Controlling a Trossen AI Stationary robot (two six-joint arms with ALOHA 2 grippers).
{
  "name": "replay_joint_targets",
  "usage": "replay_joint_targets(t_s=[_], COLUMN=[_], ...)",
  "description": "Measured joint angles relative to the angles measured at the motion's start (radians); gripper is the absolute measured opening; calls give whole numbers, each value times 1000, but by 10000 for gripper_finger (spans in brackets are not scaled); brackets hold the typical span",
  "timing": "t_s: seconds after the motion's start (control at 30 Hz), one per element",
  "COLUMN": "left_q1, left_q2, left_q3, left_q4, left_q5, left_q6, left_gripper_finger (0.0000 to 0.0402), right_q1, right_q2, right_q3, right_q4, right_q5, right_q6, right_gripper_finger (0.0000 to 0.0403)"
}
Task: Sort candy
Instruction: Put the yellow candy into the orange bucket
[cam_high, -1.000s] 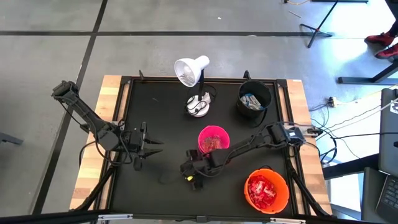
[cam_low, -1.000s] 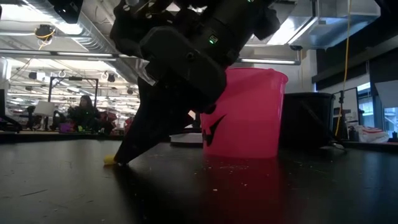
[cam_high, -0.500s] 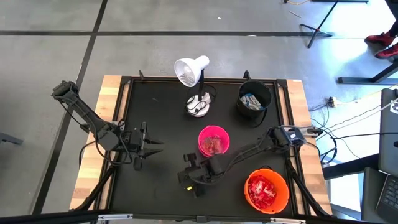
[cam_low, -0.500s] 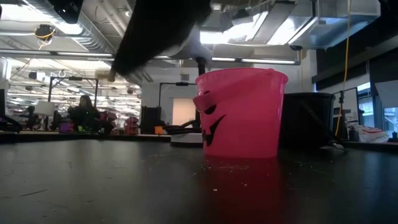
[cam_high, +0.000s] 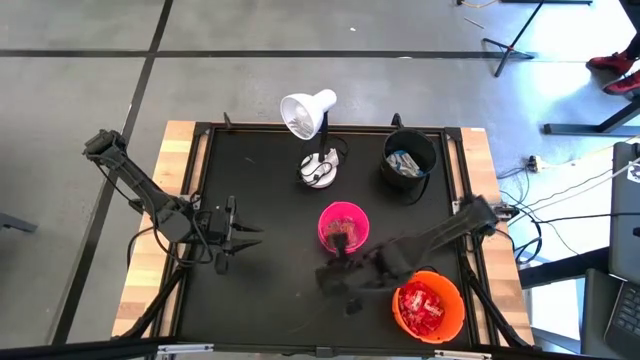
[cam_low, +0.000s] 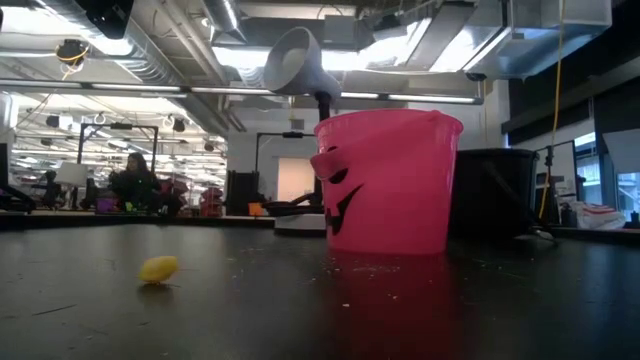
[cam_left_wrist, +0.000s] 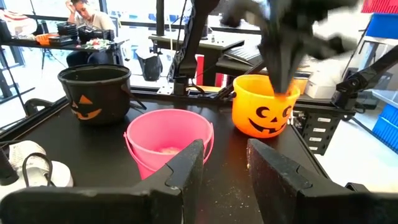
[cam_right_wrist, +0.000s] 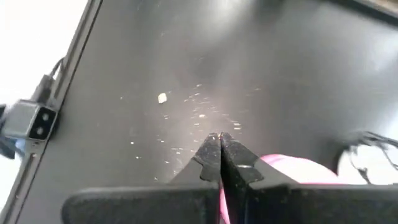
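A small yellow candy lies loose on the black table; in the right wrist view the same candy is a pale speck far below the fingers. My right gripper is shut with nothing between its fingers. It hangs in the air, blurred, near the pink bucket, and in the high view the right gripper is apart from the candy. My left gripper waits open at the table's left. Red packets fill the orange bucket, and pale bars lie in the black bucket.
A white desk lamp stands at the far middle with its base on the table. The pink bucket stands mid-table and the black bucket behind it to the right. Raised table rims run along the sides.
My right gripper rose from the table with the yellow candy at its fingertips and swung toward the right edge and the orange bucket. The candy has come out of the fingers and fallen; it now lies on the table near where it was picked.
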Motion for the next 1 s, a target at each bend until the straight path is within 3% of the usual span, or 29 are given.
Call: replay_joint_targets(t_s=[0.2,0.3,0.4,0.57,0.67,0.8,1.0], left_q1=[0,0,1,1,1,1,3], left_q2=[0,3,8,18,18,18,18], left_q3=[0,0,0,0,0,0,0], left_q4=[-2,-3,-3,-2,-2,-6,-2], left_q5=[0,0,5,8,7,3,-19], left_q6=[-3,-4,-12,-26,-42,-53,-56], left_gripper_finger=[121,121,121,121,121,121,121], right_q1=[78,131,157,119,46,-41,-90], right_q2=[-157,-242,-326,-360,-331,-260,-130], right_q3=[-40,-168,-376,-709,-829,-864,-864], right_q4=[-33,50,277,815,1043,1150,1250], right_q5=[108,161,163,82,-36,-142,-245], right_q6=[67,113,117,48,38,42,35], right_gripper_finger=[0,0,0,2,14,52,142])
